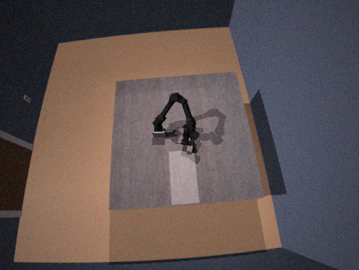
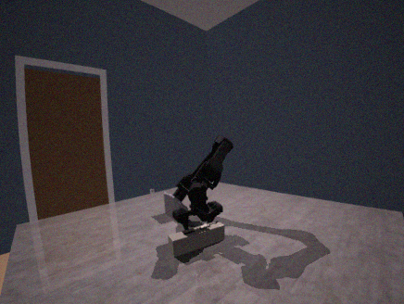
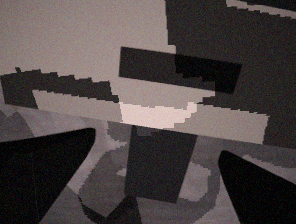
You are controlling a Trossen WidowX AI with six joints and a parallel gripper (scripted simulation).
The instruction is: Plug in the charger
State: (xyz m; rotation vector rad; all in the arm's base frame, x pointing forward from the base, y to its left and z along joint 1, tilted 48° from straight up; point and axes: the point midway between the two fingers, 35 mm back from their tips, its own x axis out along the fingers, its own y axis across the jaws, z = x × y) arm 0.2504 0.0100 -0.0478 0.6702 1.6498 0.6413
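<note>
The pale power strip (image 2: 199,241) (image 3: 60,35) is a long box on the grey surface, beneath the arm. A small pale part of it (image 1: 189,148) shows in the top view. A dark slot crosses its face in the wrist view. My gripper (image 1: 188,143) (image 2: 198,227) (image 3: 157,145) is open at the strip, its fingers wide apart. A dark grey block (image 3: 160,167), which looks like the charger, stands between the fingers at the strip's near edge, with a gap on each side. The prongs are not visible, and whether they sit in an outlet cannot be told.
An upright pale plate (image 1: 158,132) (image 2: 171,202) stands beside the arm's base. A pale rectangle (image 1: 184,181) lies on the grey top in front of the gripper. The arm's shadows fall across the top and the strip. Walls and a brown door (image 2: 65,144) stand beyond.
</note>
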